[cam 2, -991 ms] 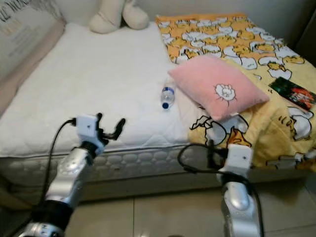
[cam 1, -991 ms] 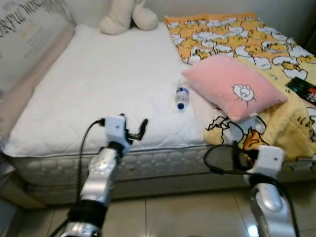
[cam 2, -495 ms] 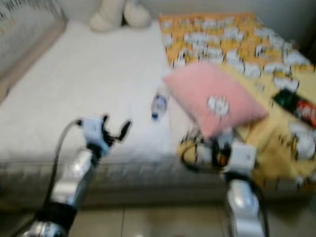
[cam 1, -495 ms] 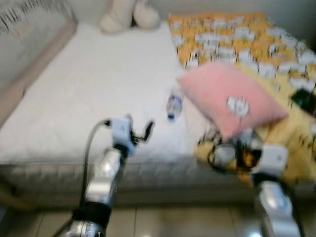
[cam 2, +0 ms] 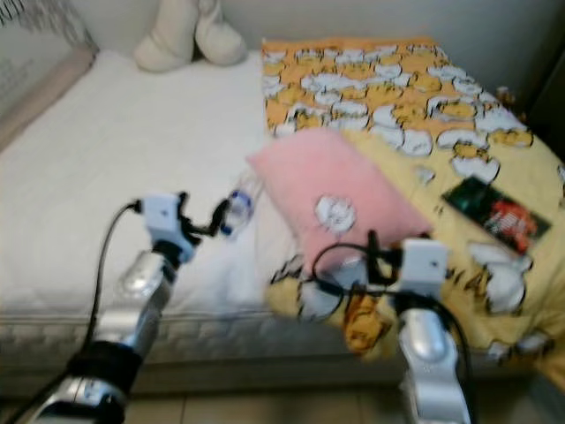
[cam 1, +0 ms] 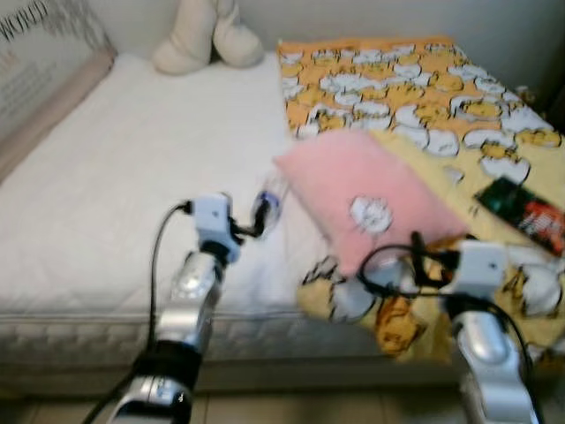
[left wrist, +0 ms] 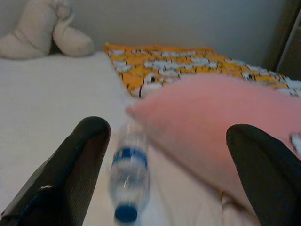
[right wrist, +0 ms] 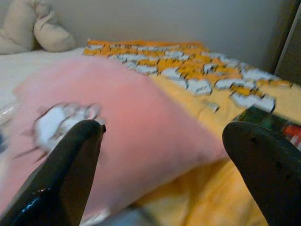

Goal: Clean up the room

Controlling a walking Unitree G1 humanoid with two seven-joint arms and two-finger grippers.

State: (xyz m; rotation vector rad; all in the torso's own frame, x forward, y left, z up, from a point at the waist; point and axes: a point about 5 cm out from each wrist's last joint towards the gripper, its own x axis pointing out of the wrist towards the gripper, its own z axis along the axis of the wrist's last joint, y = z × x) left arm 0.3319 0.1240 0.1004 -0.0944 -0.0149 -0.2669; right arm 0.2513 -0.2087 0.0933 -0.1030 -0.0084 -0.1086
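Observation:
A clear water bottle (cam 1: 269, 199) with a blue cap lies on the white mattress (cam 1: 106, 203), its side against a pink pillow (cam 1: 357, 194). My left gripper (cam 1: 245, 214) hovers open just short of the bottle, whose cap end (left wrist: 126, 213) sits between the two black fingers (left wrist: 77, 162) in the left wrist view. My right gripper (cam 1: 415, 258) is open at the near edge of the pillow (right wrist: 117, 122), above the rumpled yellow blanket (cam 1: 397, 84). Nothing is held by either gripper.
A cream plush toy (cam 1: 199, 40) sits at the head of the bed. A dark packet (cam 1: 523, 201) lies on the blanket to the right. A printed cushion (cam 1: 40, 62) lines the left side. The mattress front edge (cam 1: 282, 334) is close below my arms.
The camera has come closer to the bed and shifted right, with blur in between. My left gripper now reaches the bottle, and my right gripper is over the blanket by the pillow.

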